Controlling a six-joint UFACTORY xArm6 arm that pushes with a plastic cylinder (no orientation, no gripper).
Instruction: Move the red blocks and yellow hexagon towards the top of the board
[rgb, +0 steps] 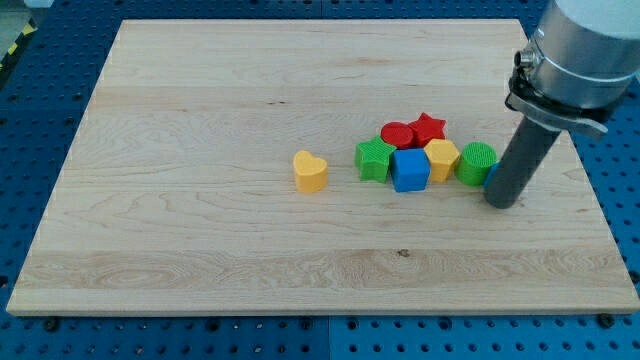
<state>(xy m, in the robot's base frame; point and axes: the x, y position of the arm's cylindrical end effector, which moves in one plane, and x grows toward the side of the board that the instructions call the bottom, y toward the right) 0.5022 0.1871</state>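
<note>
A red round block (397, 134) and a red star block (428, 128) sit side by side at the top of a tight cluster right of the board's middle. The yellow hexagon (441, 158) lies just below the red star, between a blue cube (410, 170) and a green round block (477, 162). A green block (374, 159) is at the cluster's left end. My tip (503, 203) rests on the board just right of the green round block, hiding most of a small blue block (491, 177) behind the rod.
A yellow heart block (310, 172) lies alone to the left of the cluster. The wooden board (200, 120) lies on a blue perforated table. The arm's grey body (585, 50) fills the view's top right corner.
</note>
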